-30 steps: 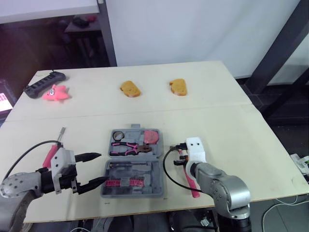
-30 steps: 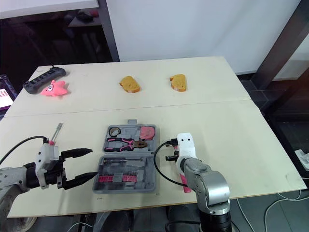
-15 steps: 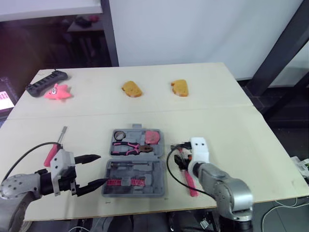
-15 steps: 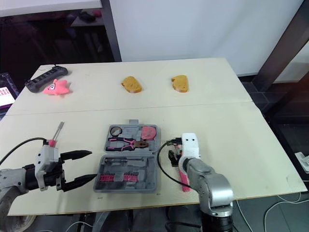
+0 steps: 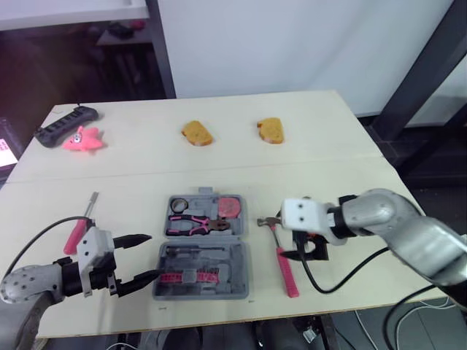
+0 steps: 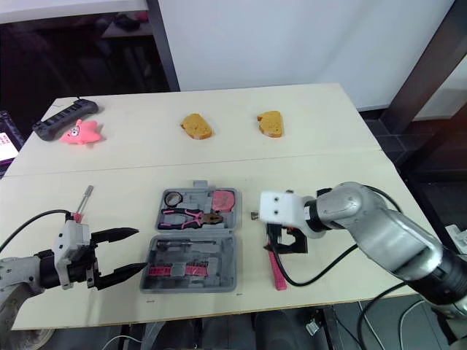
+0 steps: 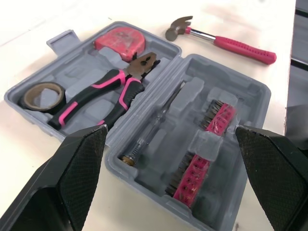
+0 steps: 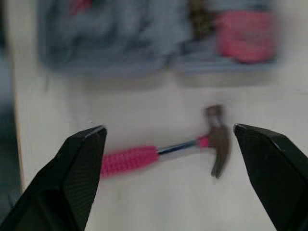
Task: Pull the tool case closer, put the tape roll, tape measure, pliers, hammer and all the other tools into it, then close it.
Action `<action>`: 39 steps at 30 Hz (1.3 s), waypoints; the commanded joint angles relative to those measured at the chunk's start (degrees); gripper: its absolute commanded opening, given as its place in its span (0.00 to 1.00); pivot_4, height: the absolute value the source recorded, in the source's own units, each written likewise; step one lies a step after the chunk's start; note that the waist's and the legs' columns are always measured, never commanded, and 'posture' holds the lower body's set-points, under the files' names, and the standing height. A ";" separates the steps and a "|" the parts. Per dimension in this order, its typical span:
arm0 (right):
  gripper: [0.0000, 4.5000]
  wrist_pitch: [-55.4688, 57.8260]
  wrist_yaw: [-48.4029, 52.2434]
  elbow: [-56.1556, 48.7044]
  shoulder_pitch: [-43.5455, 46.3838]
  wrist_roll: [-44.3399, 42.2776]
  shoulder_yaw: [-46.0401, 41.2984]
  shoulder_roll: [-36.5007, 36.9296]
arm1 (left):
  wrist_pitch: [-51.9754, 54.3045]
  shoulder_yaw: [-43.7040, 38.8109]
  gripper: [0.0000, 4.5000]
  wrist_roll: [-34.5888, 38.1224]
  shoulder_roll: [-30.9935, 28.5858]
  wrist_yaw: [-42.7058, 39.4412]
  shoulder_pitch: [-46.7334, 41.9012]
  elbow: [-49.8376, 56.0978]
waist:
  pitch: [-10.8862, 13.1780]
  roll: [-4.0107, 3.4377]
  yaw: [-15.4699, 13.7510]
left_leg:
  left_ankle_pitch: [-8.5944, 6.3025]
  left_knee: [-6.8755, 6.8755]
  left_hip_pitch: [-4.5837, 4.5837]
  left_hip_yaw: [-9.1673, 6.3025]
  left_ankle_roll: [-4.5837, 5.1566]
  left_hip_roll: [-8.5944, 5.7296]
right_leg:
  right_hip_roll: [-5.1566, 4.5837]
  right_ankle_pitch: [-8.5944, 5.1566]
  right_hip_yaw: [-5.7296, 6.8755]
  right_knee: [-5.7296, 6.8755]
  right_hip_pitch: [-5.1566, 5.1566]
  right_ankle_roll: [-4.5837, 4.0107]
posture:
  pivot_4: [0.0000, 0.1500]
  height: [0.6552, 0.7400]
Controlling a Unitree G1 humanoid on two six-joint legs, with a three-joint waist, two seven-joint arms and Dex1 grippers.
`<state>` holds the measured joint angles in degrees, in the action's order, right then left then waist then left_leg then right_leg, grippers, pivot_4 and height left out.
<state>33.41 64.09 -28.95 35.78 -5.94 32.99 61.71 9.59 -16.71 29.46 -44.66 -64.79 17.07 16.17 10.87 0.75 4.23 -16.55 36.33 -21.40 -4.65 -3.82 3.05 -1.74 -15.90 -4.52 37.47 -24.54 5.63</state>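
Two bread pieces [image 5: 197, 133] far behind, hammer [image 5: 282, 255] beside tool case [image 5: 239, 281] (left fingers [image 7: 67, 183], right fingers [image 8: 72, 178] both spread)

Bare counter [image 5: 379, 189] spreads wide toward the right edge. Near the front edge the open tool case [image 5: 242, 271] hems the hammer [image 5: 284, 264] on one side, seemingly a narrow gap between them.

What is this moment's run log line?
tool case open | pliers, tape roll, tape measure inside | hammer on table | right gripper open above hammer | left gripper open
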 commanded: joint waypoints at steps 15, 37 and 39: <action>0.99 -69.84 11.10 36.57 17.89 36.23 14.57 -15.78 | 0.67 0.62 1.00 2.06 1.07 0.04 4.29 8.04 | 0.07 -0.02 -0.45 | 0.03 0.07 0.04 -0.02 -0.06 0.01 | 0.02 0.11 0.00 0.07 0.05 -0.11 | 1.00 1.00; 0.00 -72.97 9.43 43.82 17.12 45.42 13.33 -25.22 | -3.21 3.45 1.00 2.67 7.79 1.00 0.54 7.47 | 0.06 -0.02 -0.27 | 0.01 0.68 0.19 -0.17 -0.01 0.01 | 0.13 0.12 0.01 0.69 0.22 -0.15 | 1.00 1.00; 0.00 -71.54 9.82 43.47 17.18 43.64 11.73 -25.08 | -3.96 3.84 1.00 3.37 9.15 0.82 -1.03 6.40 | 0.07 -0.03 -0.45 | 0.01 0.73 0.15 -0.17 -0.01 0.01 | 0.11 0.12 0.02 0.68 0.22 -0.15 | 1.00 1.00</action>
<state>-39.03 74.05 15.35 52.20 39.62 47.67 36.58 7.20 -12.83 31.76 -36.06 -63.55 16.74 22.54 10.94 0.72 3.78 -16.54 37.07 -21.28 -4.82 -3.83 3.05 -1.66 -15.78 -4.51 38.14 -24.32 5.48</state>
